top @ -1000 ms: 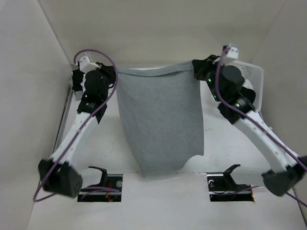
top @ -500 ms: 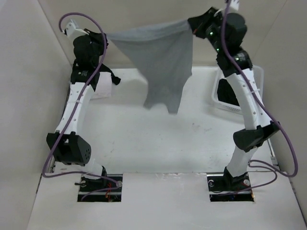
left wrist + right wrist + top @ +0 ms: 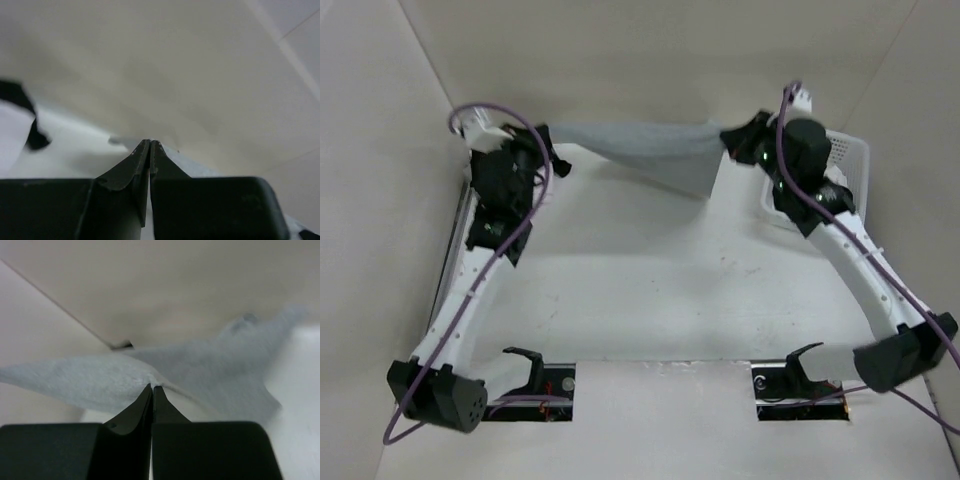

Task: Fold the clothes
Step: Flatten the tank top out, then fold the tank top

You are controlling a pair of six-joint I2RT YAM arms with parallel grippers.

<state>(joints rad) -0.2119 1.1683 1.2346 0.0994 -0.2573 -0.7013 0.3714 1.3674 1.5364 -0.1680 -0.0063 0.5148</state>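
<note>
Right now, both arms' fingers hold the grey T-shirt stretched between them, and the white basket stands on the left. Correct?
No. The white basket stands on the right, as the top view shows. The left fingers and right fingers do hold the grey T-shirt stretched between them.

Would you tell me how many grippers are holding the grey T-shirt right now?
2: the left gripper pinches the left end of the grey T-shirt, the right gripper its right end.
</note>
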